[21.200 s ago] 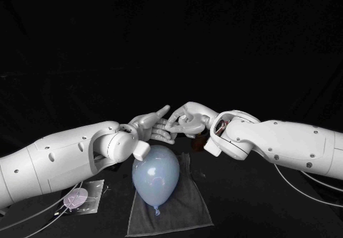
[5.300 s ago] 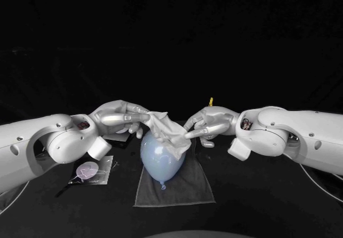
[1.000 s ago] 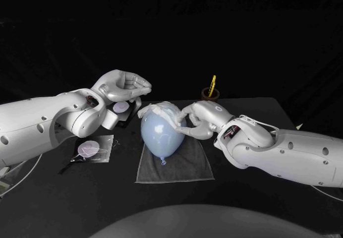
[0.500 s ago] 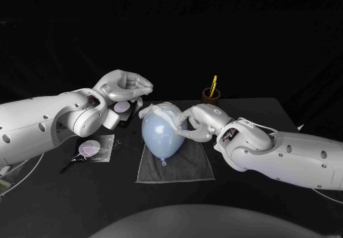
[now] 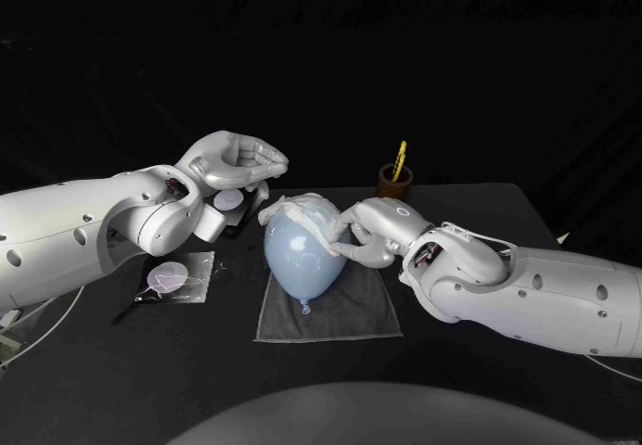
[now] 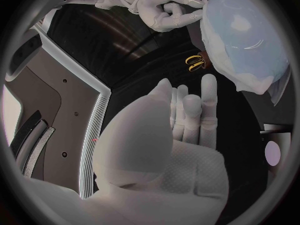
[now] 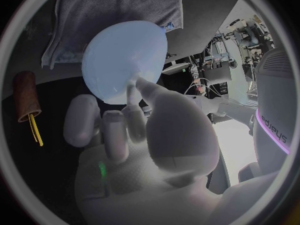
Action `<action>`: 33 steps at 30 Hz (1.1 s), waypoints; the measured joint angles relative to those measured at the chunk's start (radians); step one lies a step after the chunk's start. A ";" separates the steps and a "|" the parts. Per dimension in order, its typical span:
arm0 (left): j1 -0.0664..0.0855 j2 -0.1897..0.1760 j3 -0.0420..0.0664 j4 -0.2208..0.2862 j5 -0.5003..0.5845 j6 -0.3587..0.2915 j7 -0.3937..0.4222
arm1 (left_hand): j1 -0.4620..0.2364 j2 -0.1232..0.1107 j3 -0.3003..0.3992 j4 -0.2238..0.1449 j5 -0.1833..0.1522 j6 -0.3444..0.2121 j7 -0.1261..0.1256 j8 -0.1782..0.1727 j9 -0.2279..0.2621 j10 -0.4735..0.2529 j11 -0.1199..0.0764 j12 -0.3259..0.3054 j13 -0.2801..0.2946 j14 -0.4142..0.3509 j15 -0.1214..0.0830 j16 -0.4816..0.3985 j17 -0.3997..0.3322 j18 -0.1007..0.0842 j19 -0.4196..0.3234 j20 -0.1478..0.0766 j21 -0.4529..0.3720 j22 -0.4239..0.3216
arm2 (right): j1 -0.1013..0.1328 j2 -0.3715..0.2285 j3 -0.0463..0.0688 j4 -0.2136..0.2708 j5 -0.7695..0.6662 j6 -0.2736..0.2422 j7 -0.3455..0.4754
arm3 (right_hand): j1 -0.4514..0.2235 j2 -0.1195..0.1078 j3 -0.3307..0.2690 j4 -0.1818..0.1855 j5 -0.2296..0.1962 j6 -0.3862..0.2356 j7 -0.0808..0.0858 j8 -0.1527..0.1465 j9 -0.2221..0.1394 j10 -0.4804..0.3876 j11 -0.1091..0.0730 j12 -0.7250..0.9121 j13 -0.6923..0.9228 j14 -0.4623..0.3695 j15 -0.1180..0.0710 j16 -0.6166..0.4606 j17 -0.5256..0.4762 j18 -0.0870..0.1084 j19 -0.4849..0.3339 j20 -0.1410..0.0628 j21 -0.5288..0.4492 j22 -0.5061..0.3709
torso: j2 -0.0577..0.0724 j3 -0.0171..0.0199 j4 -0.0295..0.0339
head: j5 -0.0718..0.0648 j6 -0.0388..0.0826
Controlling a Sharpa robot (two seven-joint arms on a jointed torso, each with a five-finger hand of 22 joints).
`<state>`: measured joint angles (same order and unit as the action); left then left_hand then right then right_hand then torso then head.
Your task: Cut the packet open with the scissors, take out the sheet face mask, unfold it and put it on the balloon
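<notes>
Head view: towel (image 5: 353, 308) on black table (image 5: 134, 371); left fingers (image 5: 254, 159) curled empty, right fingers (image 5: 344, 245) pinched at mask's edge on balloon (image 5: 297, 261).

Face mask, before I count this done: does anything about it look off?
Yes. The face mask sits crumpled over only the balloon's far, wide end, leaving much of it bare. The right hand touches its edge.

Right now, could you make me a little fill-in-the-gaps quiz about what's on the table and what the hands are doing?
1. The balloon lies on a grey ___.
2. The white mask is draped over the balloon's end opposite its ___.
3. The right hand touches the balloon; the left hand, fingers curled, holds ___.
4. The yellow-handled scissors stand in a brown ___ at the back.

Missing words: towel; knot; nothing; cup.
</notes>
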<state>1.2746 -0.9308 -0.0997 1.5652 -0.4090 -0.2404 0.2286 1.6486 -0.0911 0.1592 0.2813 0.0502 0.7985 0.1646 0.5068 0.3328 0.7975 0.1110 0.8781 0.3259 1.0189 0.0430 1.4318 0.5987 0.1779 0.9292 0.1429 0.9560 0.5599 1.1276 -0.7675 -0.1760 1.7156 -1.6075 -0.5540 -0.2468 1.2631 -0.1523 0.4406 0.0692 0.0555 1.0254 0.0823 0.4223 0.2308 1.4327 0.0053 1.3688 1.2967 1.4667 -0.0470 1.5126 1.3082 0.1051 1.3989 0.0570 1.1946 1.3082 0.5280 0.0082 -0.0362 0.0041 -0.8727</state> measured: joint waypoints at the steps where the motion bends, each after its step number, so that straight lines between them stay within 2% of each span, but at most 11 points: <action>1: 0.000 0.000 0.000 0.000 0.000 0.001 0.000 | 0.000 0.000 0.000 0.000 0.000 0.000 0.000 0.000 0.000 0.000 0.000 0.000 0.000 0.000 0.000 0.000 0.000 0.000 0.000 0.000 0.000 0.001 | 0.000 0.001 0.000 0.000 -0.004 0.002 -0.002 | 0.002 0.001 0.006 -0.001 0.000 0.001 -0.001 0.006 0.002 0.001 -0.001 0.005 0.001 0.000 0.000 0.002 0.000 0.000 0.002 -0.002 0.004 0.000 | 0.000 0.0001 0.0001 | 0.001 0.000; 4: 0.000 0.001 0.000 0.000 0.001 0.002 0.000 | 0.000 0.000 0.000 0.000 0.000 0.000 0.000 0.000 0.000 0.000 0.000 0.001 0.000 0.000 0.000 0.000 0.000 0.000 0.000 0.000 0.000 0.001 | -0.001 0.002 0.000 0.000 -0.013 0.005 -0.006 | 0.035 0.023 0.035 -0.016 0.000 0.011 -0.011 0.007 0.005 0.014 -0.007 0.012 0.008 -0.001 -0.006 0.008 0.000 -0.005 0.010 -0.010 0.019 0.000 | 0.000 0.0001 0.0004 | 0.002 0.000; 8: 0.000 0.001 0.000 0.000 0.002 0.003 0.000 | 0.000 0.000 0.003 0.003 0.000 0.000 0.000 0.000 0.000 0.000 0.000 0.004 0.000 0.000 0.000 0.000 0.000 0.000 0.000 0.000 0.000 0.001 | -0.001 0.000 0.000 0.000 -0.024 0.005 -0.011 | 0.046 0.034 0.059 -0.031 -0.002 0.013 -0.013 0.016 0.010 0.024 -0.012 0.021 0.012 0.000 -0.007 0.012 0.000 -0.006 0.018 -0.014 0.037 0.000 | 0.000 -0.0002 0.0006 | 0.002 0.000; 10: 0.000 0.001 0.000 0.000 0.003 0.003 0.000 | 0.000 0.000 0.003 0.003 0.000 0.000 0.000 0.000 0.000 0.000 0.000 0.004 0.000 0.000 0.000 0.000 0.000 0.000 0.002 -0.002 0.000 0.001 | -0.001 -0.001 0.000 0.001 -0.028 0.005 -0.012 | 0.056 0.045 0.079 -0.035 -0.002 0.014 -0.015 0.023 0.017 0.029 -0.014 0.035 0.013 -0.004 -0.011 0.019 0.000 -0.021 0.030 -0.016 0.054 -0.001 | 0.000 -0.0002 0.0007 | 0.002 0.000; 15: 0.000 0.001 0.000 -0.001 0.003 0.004 -0.001 | 0.000 0.000 0.003 0.003 0.000 0.000 0.000 0.000 0.000 0.000 0.000 0.004 0.001 0.000 0.000 0.000 0.000 -0.001 0.004 -0.004 0.000 0.001 | -0.001 -0.007 0.000 0.006 -0.034 -0.002 -0.012 | 0.047 0.064 0.121 -0.040 -0.004 0.012 -0.016 0.033 0.029 0.029 -0.014 0.047 0.013 -0.004 -0.011 0.026 -0.001 -0.021 0.043 -0.017 0.077 -0.001 | 0.000 0.0000 0.0007 | 0.003 0.000; 22: 0.000 0.001 0.000 -0.001 0.005 0.007 -0.002 | -0.005 -0.005 0.008 0.003 0.000 0.000 0.000 -0.004 -0.005 0.000 0.000 0.004 0.001 0.000 0.000 0.000 -0.001 -0.001 0.004 -0.004 0.000 0.002 | -0.002 -0.022 -0.001 0.015 -0.029 -0.023 0.009 | 0.033 0.078 0.156 -0.037 -0.010 0.008 -0.011 0.043 0.038 0.029 -0.014 0.054 0.013 -0.002 -0.012 0.028 -0.001 -0.021 0.046 -0.021 0.089 -0.001 | 0.000 0.0002 -0.0002 | 0.000 0.000; 26: 0.000 0.001 0.000 -0.002 0.007 0.009 -0.003 | -0.005 -0.005 0.008 0.003 0.000 -0.004 0.004 -0.004 -0.006 0.000 0.000 0.008 0.001 0.000 0.000 0.000 -0.001 -0.001 0.004 -0.004 0.000 0.002 | -0.002 -0.031 -0.001 0.021 -0.015 -0.042 0.030 | 0.026 0.084 0.165 -0.036 -0.012 0.012 -0.014 0.043 0.038 0.029 -0.014 0.062 0.013 0.000 -0.014 0.031 -0.001 -0.022 0.054 -0.018 0.101 0.000 | 0.000 0.0006 -0.0003 | -0.002 0.000; 33: 0.000 0.002 0.000 -0.002 0.008 0.014 -0.004 | -0.005 -0.005 0.008 0.003 0.000 -0.004 0.004 -0.004 -0.006 0.000 0.000 0.008 0.001 0.000 0.000 0.000 -0.001 -0.001 0.004 -0.004 0.000 0.002 | -0.002 -0.065 -0.001 0.041 0.017 -0.074 0.062 | 0.015 0.084 0.173 -0.037 -0.009 0.014 -0.016 0.044 0.038 0.029 -0.014 0.063 0.012 0.000 -0.014 0.031 0.000 -0.022 0.055 -0.019 0.101 0.000 | 0.001 0.0005 -0.0004 | -0.006 0.000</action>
<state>1.2744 -0.9288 -0.0996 1.5630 -0.4009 -0.2266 0.2246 1.6432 -0.0964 0.1674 0.2841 0.0502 0.7947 0.1681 0.5029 0.3267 0.7974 0.1110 0.8860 0.3268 1.0186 0.0432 1.4317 0.5978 0.1767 0.9328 0.1393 0.9557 0.5618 1.1254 -0.8323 -0.1768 1.7562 -1.5904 -0.6285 -0.1852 1.2784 -0.0684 0.6133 0.0320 0.0463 1.0390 0.0666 0.4661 0.2693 1.4618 -0.0083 1.4317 1.3085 1.4666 -0.0611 1.5435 1.3078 0.0835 1.4538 0.0381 1.2952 1.3080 0.5286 0.0087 -0.0366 -0.0018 -0.8727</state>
